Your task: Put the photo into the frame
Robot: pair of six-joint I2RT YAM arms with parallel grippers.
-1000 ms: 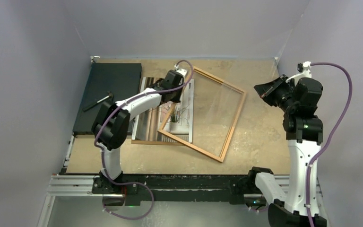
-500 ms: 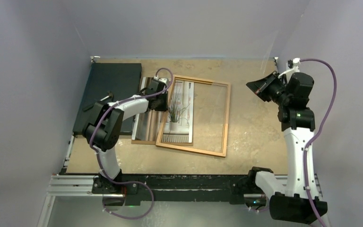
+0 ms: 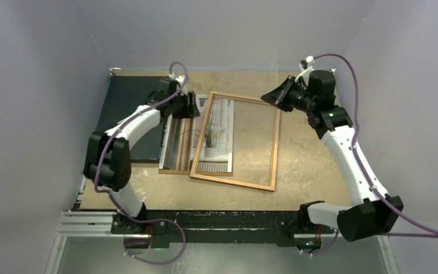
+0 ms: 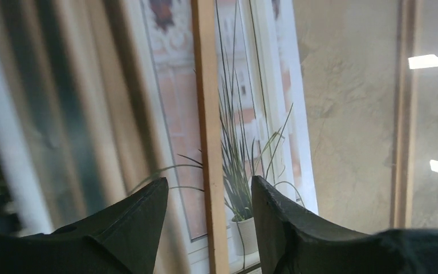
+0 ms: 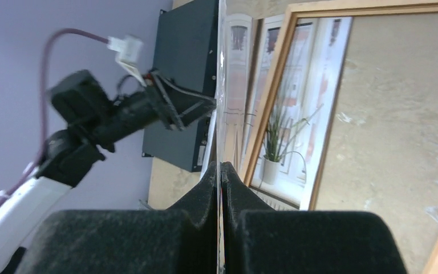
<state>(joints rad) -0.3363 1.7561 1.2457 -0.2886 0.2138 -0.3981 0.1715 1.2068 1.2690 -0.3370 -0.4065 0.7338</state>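
Note:
The frame (image 3: 274, 145), a narrow orange-brown wooden border, lies flat on the table over the right part of the photo (image 3: 212, 137). The photo shows a spiky potted plant at a window. My left gripper (image 3: 196, 106) is open at the frame's far left corner. In the left wrist view its jaws (image 4: 210, 188) stand either side of the frame's left rail (image 4: 205, 114) without touching it, with the photo (image 4: 239, 148) below. My right gripper (image 3: 275, 97) hangs at the frame's far right corner. Its jaws (image 5: 221, 166) are shut on a thin clear glass pane (image 5: 221, 85), seen edge-on.
A dark grey-black mat (image 3: 130, 114) lies at the far left. A brown backing board (image 3: 175, 145) sticks out from under the photo's near edge. Grey walls close the table in on three sides. The left arm (image 5: 114, 111) shows in the right wrist view.
The left gripper has opened, let go of the frame's left rail and drawn back a little. The frame has settled flat and squarer. The right arm has swung left to the frame's far right corner.

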